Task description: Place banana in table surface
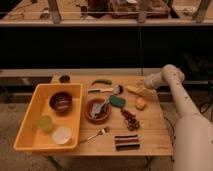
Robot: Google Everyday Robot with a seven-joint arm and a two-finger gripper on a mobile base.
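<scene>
Over table surface (150, 127), bent arm's gripper (141, 88) meets banana (133, 90).

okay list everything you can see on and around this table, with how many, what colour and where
table surface: one, light-brown wood, centre
tray: one, yellow, left side of table
bowl in tray: one, dark brown, tray's far part
cups: two, one greenish, one white, tray's near part
bowl on table: one, brown, table centre
banana: one, yellow, far right, at the tool
orange lump: one, right of centre
green vegetable: one, far edge
fork: one, silver, near the tray
tool: one, pale, far right edge, by the banana
</scene>
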